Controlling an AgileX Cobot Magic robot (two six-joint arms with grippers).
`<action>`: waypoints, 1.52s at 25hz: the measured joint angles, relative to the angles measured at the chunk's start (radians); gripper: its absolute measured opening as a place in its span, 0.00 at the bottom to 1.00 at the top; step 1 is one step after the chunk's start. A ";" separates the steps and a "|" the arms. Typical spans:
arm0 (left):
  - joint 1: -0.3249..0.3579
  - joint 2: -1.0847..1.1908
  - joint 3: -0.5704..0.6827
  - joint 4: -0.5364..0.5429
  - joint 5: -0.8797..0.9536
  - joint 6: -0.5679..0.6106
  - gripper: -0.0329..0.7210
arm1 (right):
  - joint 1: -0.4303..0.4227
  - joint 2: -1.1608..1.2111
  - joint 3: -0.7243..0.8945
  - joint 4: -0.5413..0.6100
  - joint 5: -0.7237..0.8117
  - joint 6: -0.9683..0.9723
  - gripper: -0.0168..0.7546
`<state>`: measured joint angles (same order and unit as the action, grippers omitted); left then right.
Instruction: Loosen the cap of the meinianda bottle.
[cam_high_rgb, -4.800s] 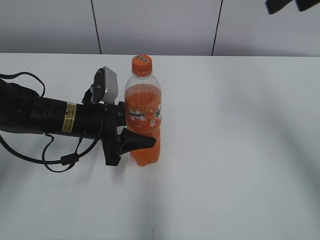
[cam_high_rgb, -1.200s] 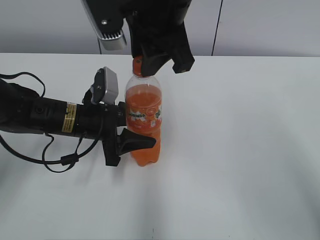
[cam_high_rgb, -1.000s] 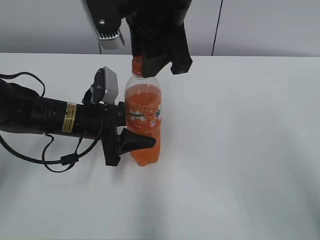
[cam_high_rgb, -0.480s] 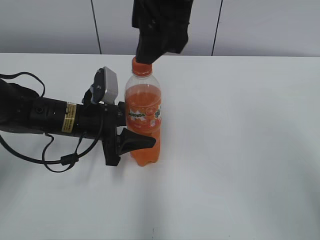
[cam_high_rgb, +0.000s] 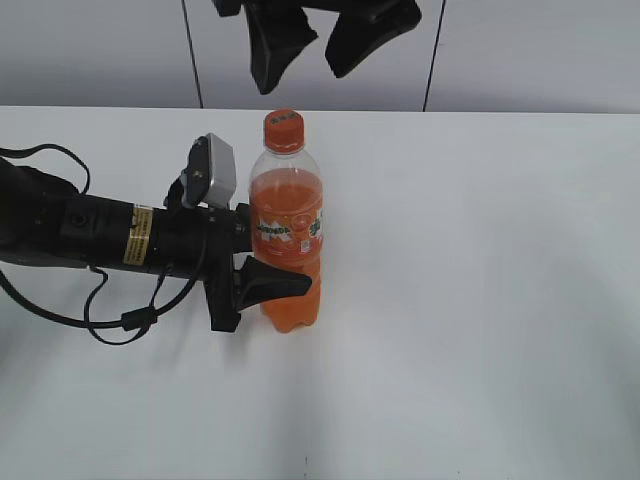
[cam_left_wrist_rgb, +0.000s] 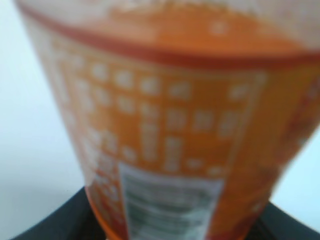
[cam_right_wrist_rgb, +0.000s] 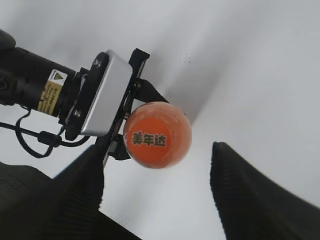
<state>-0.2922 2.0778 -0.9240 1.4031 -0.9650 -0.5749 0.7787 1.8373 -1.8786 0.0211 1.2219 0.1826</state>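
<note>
White bench (cam_high_rgb: 480, 300) carries the upright bottle (cam_high_rgb: 287, 235), pinched low by the left gripper (cam_high_rgb: 262, 285) on its level arm. Above the cap (cam_high_rgb: 283, 129), the right gripper (cam_high_rgb: 322, 45) is held with jaws spread.

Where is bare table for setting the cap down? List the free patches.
Free: the table right of the meinianda bottle, and the front strip. Crowded: left of the bottle, where the left gripper and its cable lie.
</note>
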 joint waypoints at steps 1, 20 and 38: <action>0.000 0.000 0.000 0.000 0.000 0.000 0.55 | 0.000 0.003 0.000 0.000 0.000 0.012 0.67; 0.000 0.000 0.000 0.000 0.000 0.000 0.55 | 0.000 0.080 0.000 -0.002 -0.001 0.027 0.67; 0.000 0.000 0.000 0.001 -0.001 0.000 0.55 | 0.000 0.106 0.000 0.029 -0.001 -0.243 0.38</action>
<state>-0.2922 2.0778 -0.9240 1.4040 -0.9660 -0.5749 0.7787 1.9434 -1.8786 0.0501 1.2209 -0.0601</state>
